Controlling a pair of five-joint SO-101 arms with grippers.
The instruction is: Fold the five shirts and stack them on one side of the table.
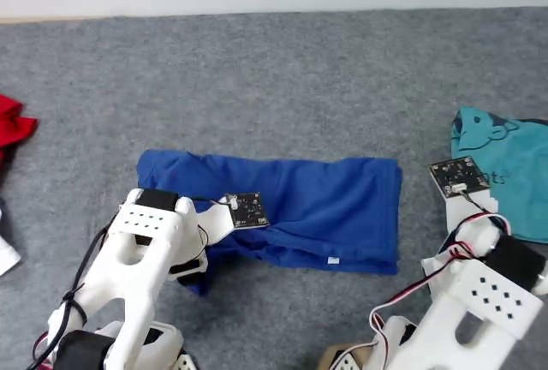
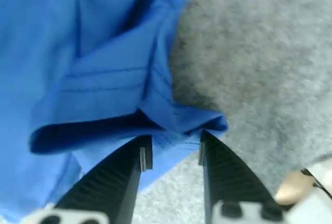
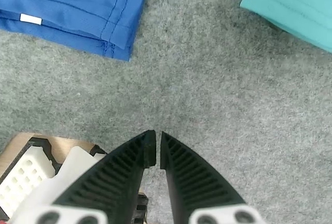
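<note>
I see my left hand [image 2: 174, 151] low over the grey felt-covered bench [image 1: 257, 70], its fingers spread on either side of a folded corner of the royal-blue fabric shirt [image 1: 300, 207], which lies crumpled ahead of it. My right hand [image 3: 157, 149] is pressed almost together with nothing between its fingers. The blue shirt's hemmed edge lies ahead to its left, and a teal fabric shirt [image 1: 514, 173] ahead to its right. A red garment [image 1: 13, 122] lies well apart, far to the left hand's left.

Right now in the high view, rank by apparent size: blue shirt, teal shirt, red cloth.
1. Blue fabric shirt, mid-table.
2. Teal fabric shirt, cut by the frame edge.
3. Red cloth, also cut off; true sizes of both unsure.
</note>
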